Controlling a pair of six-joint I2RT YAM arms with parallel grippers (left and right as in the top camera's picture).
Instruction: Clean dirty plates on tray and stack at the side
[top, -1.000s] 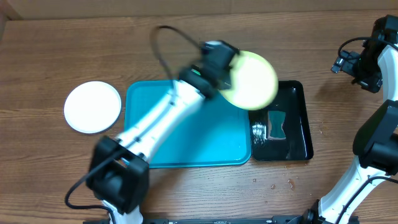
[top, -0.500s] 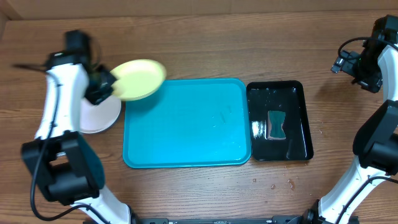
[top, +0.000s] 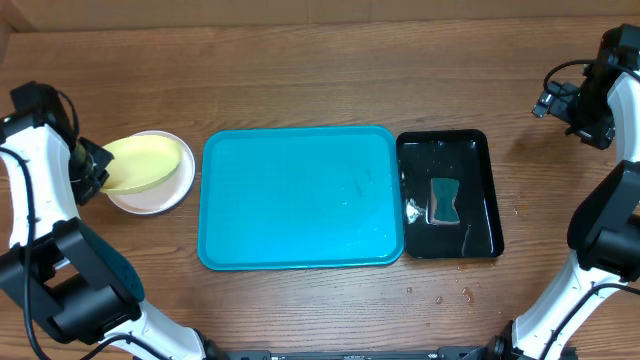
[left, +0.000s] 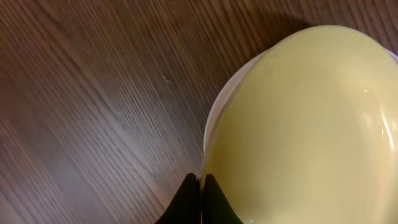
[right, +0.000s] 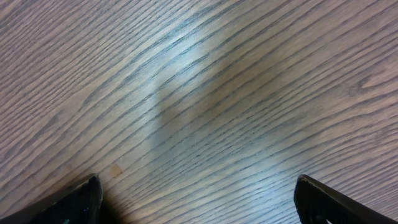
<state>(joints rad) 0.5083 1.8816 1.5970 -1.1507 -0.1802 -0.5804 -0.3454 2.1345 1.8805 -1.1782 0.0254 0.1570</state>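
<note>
My left gripper (top: 88, 160) is shut on the rim of the yellow-green plate (top: 145, 162) and holds it tilted just over the white plate (top: 160, 195), left of the turquoise tray (top: 300, 198). In the left wrist view the yellow-green plate (left: 311, 124) fills the right side, the white plate's rim (left: 214, 112) peeks out under it, and the fingers (left: 201, 199) pinch its edge. The tray holds nothing. My right gripper (right: 196, 199) is open and empty above bare wood at the far right (top: 585, 105).
A glossy black tray (top: 448, 195) with water and a teal sponge (top: 445, 200) lies right of the turquoise tray. Small crumbs (top: 440, 296) lie on the wood near the front right.
My left arm swung the yellow-green plate from over the black tray, across the turquoise tray, to just above the white plate at the left. The right arm has not moved.
</note>
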